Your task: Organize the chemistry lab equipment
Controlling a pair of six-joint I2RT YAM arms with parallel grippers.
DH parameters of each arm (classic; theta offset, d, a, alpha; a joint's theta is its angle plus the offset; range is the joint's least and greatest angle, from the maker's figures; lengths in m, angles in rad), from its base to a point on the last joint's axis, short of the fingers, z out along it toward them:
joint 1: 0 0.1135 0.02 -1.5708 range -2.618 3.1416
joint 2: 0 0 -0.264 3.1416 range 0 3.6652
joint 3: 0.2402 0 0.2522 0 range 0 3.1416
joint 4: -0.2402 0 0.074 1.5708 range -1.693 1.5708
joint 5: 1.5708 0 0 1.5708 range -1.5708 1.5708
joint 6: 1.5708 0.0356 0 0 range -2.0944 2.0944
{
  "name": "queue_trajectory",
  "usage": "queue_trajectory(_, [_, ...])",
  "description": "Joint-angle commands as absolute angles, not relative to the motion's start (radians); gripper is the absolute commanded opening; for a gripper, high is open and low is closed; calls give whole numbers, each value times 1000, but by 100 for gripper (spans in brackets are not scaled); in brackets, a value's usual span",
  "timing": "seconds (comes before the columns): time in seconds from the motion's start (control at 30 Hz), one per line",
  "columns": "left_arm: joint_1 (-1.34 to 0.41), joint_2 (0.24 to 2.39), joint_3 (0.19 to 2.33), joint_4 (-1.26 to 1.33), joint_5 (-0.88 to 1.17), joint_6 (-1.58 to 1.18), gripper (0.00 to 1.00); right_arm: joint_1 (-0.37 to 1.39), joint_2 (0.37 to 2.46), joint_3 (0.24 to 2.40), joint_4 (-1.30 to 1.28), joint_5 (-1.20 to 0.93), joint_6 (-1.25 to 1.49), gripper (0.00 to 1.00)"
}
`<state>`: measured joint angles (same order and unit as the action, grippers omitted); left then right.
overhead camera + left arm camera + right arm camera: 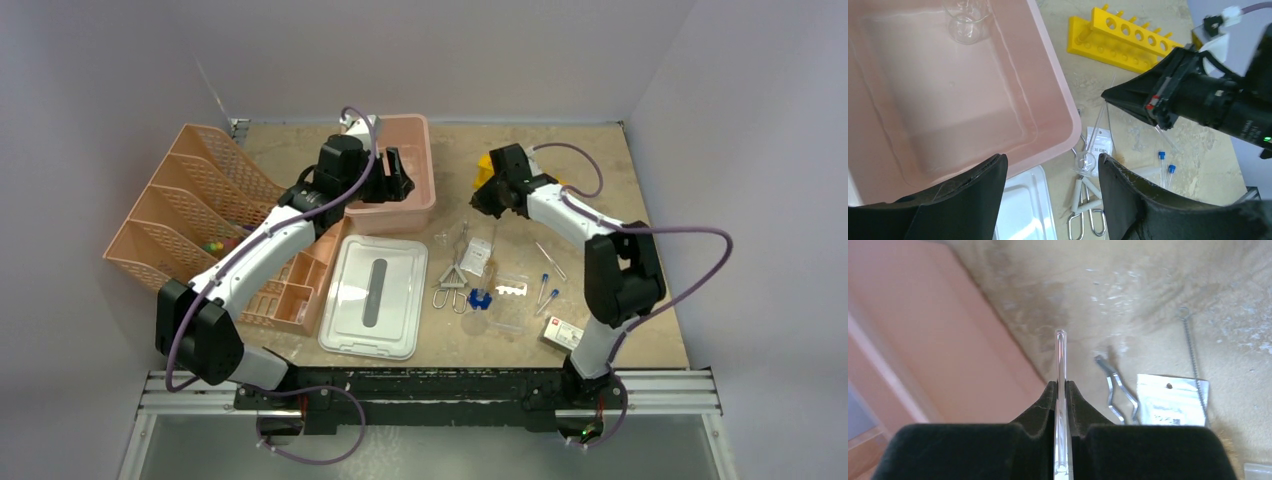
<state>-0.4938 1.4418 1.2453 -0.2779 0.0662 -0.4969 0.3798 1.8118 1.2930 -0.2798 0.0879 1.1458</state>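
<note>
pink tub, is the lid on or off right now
Off. The pink tub stands open-topped with its inside visible, and the white lid lies flat on the table, nearer the arms' bases.

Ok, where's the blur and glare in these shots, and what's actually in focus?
Right wrist: the glass tube between the fingers is crisp, the pink tub beside it blurred. Left wrist: mostly sharp, with sheen on the tub's floor. Top external: evenly lit, soft shadows only.
</note>
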Motion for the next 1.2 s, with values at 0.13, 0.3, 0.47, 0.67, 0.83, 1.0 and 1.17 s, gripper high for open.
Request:
queue_trajectory(0.13, [-521,1472,1276,-171,162,-647,68,387,1626,1254,-177,35,1003,5])
queue_trajectory(0.3, [-583,1571,1387,-148,217,-763,69,385,1489,1248,-238,12,905,6])
queue_trajectory(0.47, [-598,1673,1420,-74,306,-810,69,385,1427,1246,-227,-74,863,5])
queue_trajectory(0.67, [-601,1710,1435,-16,390,-835,59,385,1402,1248,-195,-132,830,5])
queue_trajectory(0.83, [-601,1702,1410,15,414,-849,47,385,1406,1256,-182,-156,820,5])
queue_trajectory(1.0, [-601,1637,1362,19,349,-841,52,385,1424,1265,-187,-130,814,5])
queue_trajectory(1.17, [-602,1641,1335,90,451,-856,59,385,1443,1279,-155,-169,811,5])
